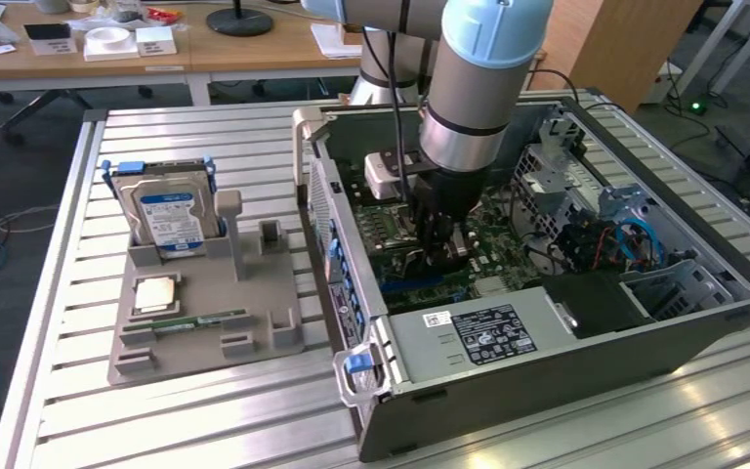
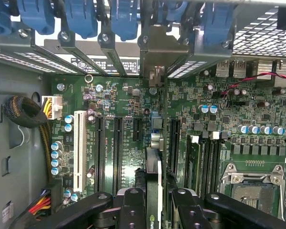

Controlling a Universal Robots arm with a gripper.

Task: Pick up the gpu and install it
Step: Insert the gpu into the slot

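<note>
Dark gpu [image 2: 153,167], seen edge-on, is clamped between the gripper [image 2: 155,212] fingers and stands upright over the green motherboard [image 2: 190,95] slots inside the open case [image 1: 545,366]. Whether it is seated: cannot tell. The hard drive [image 1: 169,217] stands in a grey fixture [image 1: 192,342] at the exterior view's left.

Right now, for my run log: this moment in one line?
gripper: shut on gpu | gpu: edge-on over motherboard slots, inside case | seating: cannot tell
</note>
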